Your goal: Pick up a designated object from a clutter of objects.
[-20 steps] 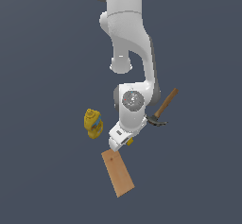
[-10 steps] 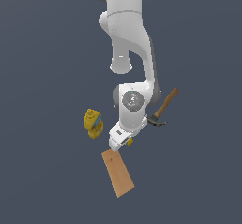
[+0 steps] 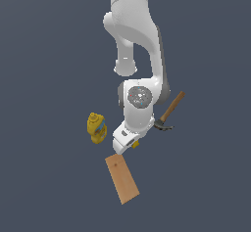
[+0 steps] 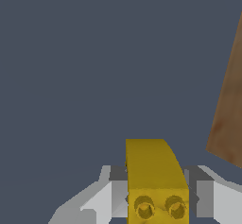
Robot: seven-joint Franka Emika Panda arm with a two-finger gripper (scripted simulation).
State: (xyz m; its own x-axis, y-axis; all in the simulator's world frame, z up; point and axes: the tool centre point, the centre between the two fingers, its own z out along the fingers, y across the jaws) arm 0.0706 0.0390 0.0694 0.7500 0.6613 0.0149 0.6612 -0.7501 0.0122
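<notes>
Hand (image 4: 156, 199) around yellow block (image 4: 153, 171) (fingers cropped)

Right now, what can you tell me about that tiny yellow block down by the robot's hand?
The block is bright yellow, plastic-looking, and shaped like a toy brick, with two round studs on the end facing the wrist camera. It sits between the fingers of the pincer, which flank it closely on both sides, apparently gripping it. In the exterior view only a corner of it peeks out beneath the arm, close to the flat wooden plank.
</notes>
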